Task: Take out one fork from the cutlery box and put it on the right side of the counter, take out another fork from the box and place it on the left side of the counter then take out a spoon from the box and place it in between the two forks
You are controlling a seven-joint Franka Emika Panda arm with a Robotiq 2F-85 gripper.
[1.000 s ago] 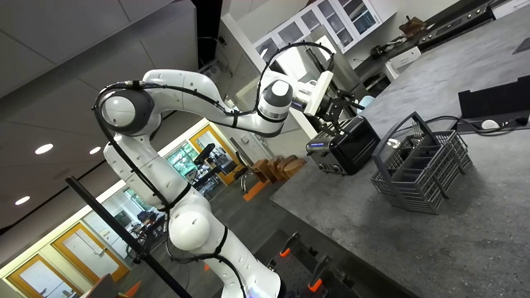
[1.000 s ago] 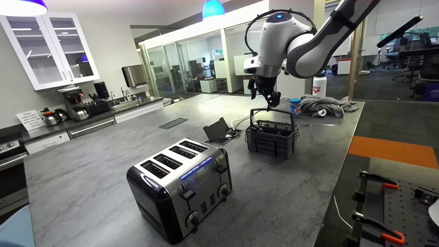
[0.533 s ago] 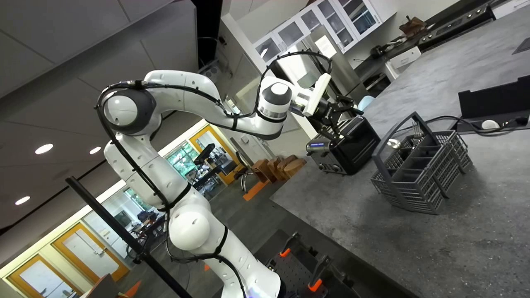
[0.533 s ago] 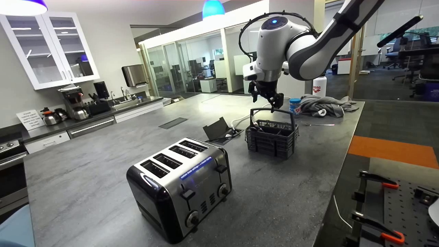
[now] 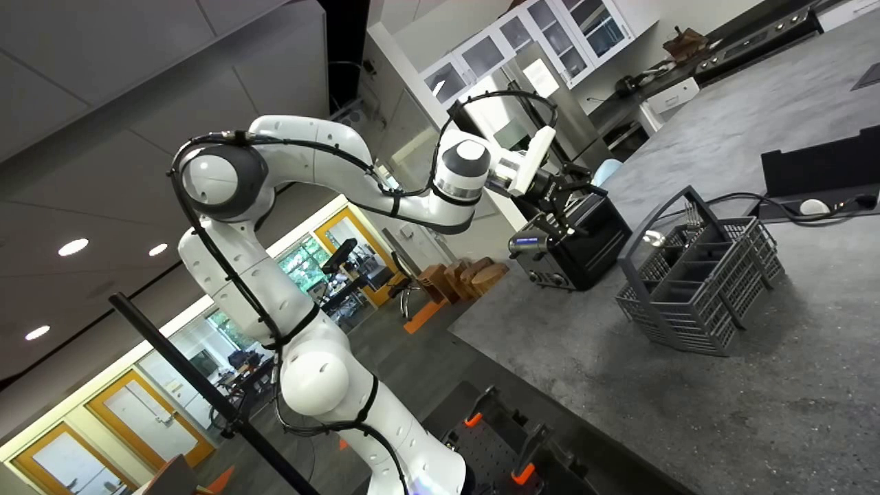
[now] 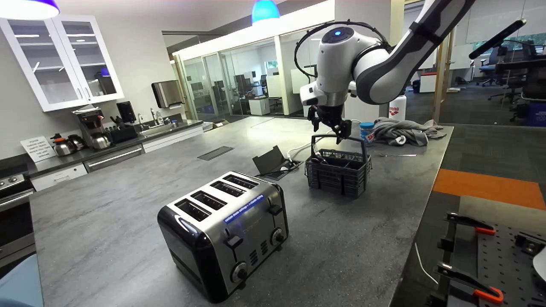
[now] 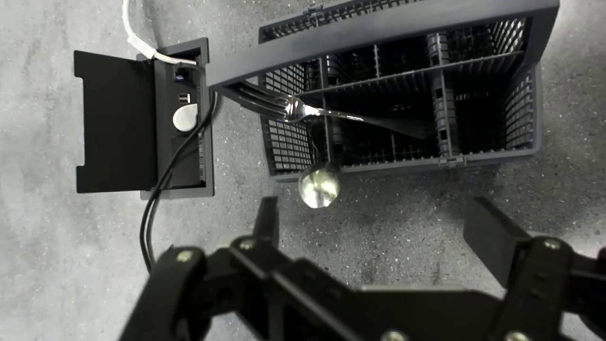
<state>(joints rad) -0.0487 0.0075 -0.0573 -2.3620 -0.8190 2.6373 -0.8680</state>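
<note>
A silver fork (image 7: 310, 111) leans tines-up in the box (image 6: 337, 179); beside it stands the spoon (image 7: 320, 188), its bright rounded bowl showing past the rim in the wrist view, stem hidden. My jaws, wide apart and gripping nothing, hang near the box, slightly lower than a moment ago: likely the start of a reach for the second fork. In an exterior view, one utensil (image 6: 399, 155), probably the first fork, already lies on the tabletop (image 6: 349, 238) near a cloth (image 6: 405, 131).
</note>
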